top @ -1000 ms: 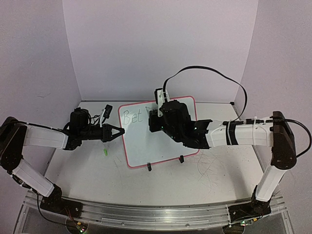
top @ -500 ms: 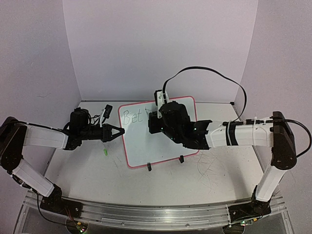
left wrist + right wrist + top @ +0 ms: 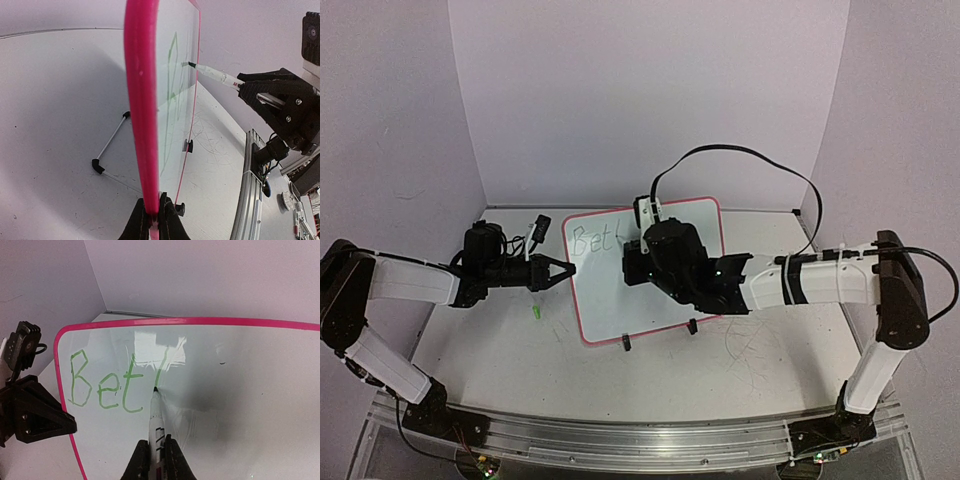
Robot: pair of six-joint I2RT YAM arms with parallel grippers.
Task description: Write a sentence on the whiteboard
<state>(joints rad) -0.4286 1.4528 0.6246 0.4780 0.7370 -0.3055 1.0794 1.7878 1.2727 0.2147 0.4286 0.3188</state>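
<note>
The only readable text is the writing (image 3: 106,385) on the whiteboard (image 3: 240,390). It is three green handwritten letters, "Bet": a capital B, then a small e and t, toward the board's upper left. Just right of the t stands one slanted green stroke, not a whole letter. The top view shows the same "Bet" faintly. The marker (image 3: 157,422) has small dark print on its white barrel, too small to read. In the left wrist view the strokes appear edge-on and cannot be read.

The white-and-black left arm (image 3: 415,280) stretches level to the pink-rimmed white board's (image 3: 620,300) left edge, the black left gripper (image 3: 563,268) pinched on that rim. The right arm (image 3: 820,282) bends across the board's face, the right gripper (image 3: 154,450) clamped on a slim white marker (image 3: 156,415).
</note>
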